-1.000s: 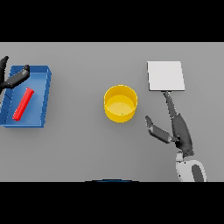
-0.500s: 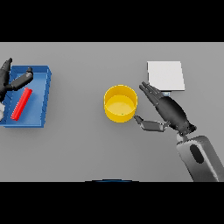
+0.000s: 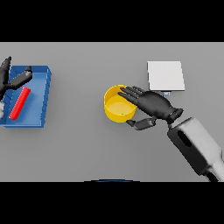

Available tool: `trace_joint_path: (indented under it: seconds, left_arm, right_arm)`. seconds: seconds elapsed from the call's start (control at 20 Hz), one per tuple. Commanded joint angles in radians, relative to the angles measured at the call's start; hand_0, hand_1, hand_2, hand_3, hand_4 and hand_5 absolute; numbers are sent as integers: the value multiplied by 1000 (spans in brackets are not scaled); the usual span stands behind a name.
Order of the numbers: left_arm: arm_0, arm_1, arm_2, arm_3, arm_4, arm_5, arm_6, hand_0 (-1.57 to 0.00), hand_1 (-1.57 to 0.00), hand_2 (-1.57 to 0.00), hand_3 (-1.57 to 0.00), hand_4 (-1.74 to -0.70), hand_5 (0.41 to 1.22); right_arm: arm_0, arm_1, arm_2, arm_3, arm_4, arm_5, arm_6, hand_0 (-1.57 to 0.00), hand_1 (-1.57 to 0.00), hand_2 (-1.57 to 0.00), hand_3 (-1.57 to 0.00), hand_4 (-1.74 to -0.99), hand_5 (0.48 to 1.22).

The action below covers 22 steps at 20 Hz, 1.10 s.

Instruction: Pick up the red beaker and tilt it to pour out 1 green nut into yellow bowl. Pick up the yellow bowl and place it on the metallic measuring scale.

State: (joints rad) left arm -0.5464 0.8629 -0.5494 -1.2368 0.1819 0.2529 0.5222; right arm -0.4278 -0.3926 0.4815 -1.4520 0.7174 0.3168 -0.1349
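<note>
The yellow bowl [image 3: 117,106] stands upright near the middle of the table. My right hand [image 3: 152,105] is at its right rim, fingers spread over the edge and thumb below the bowl's near side, not closed round it. The red beaker [image 3: 19,103] lies flat inside the blue tray [image 3: 41,94] at the far left. Over the tray's left end, my left hand [image 3: 12,79] hovers with straight fingers and holds nothing. The metallic scale [image 3: 165,75] is a pale square plate behind my right hand. No green nut is visible.
Bare grey table lies between the tray and the bowl, and in front of the bowl. The scale sits close behind and to the right of the bowl.
My right hand has swung left from beside the scale to the bowl's right rim, its fingers now reaching over the edge. The left hand has shifted slightly over the tray.
</note>
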Motion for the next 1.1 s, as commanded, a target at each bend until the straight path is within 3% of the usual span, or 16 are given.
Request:
trace_joint_path:
  seconds: [0.0, 0.25, 0.75, 1.05]
  left_arm:
    - [-3, -1, 0, 10, 0, -3, 2, 1, 1, 1, 1, -797, 718]
    - [7, 11, 2, -8, 3, -3, -3, 1, 1, 1, 1, -794, 723]
    - [-6, 5, 7, 15, 5, -10, -3, 1, 1, 1, 1, -799, 738]
    - [-4, 6, -3, 12, -3, -16, -11, 1, 1, 1, 1, -792, 727]
  right_arm:
    - [-31, 5, 11, 32, 11, 9, 3, 1, 1, 1, 1, -1277, 677]
    - [-106, 27, 62, 134, 23, 58, -51, 1, 1, 1, 1, -1246, 686]
    - [-201, 59, 131, 266, 64, 136, -41, 1, 1, 1, 1, -1303, 674]
    - [-216, 71, 164, 291, 87, 164, -23, 1, -10, -30, -49, -1321, 756]
